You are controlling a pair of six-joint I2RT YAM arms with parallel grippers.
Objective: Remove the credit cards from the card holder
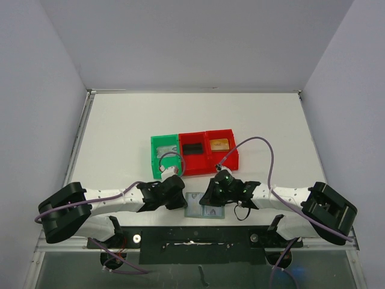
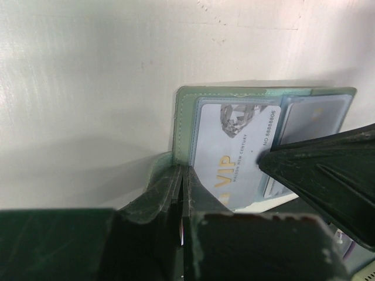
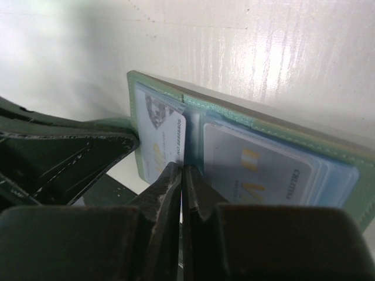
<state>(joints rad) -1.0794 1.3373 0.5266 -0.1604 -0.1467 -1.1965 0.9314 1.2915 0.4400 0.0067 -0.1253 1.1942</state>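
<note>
Near the front edge of the matte white surface, just before three glossy plastic bins, we are seeing the flat grey-green card holder lying open, a stitched rim framing its clear pockets. Pale printed credit cards are sitting in those pockets. We are pinching the holder's curling left rim with the left tool, tips fully together. The right tool, also fully closed, is touching the left card's right edge, though we cannot tell whether it is gripping it. Bare surface is stretching beyond the far rim.
</note>
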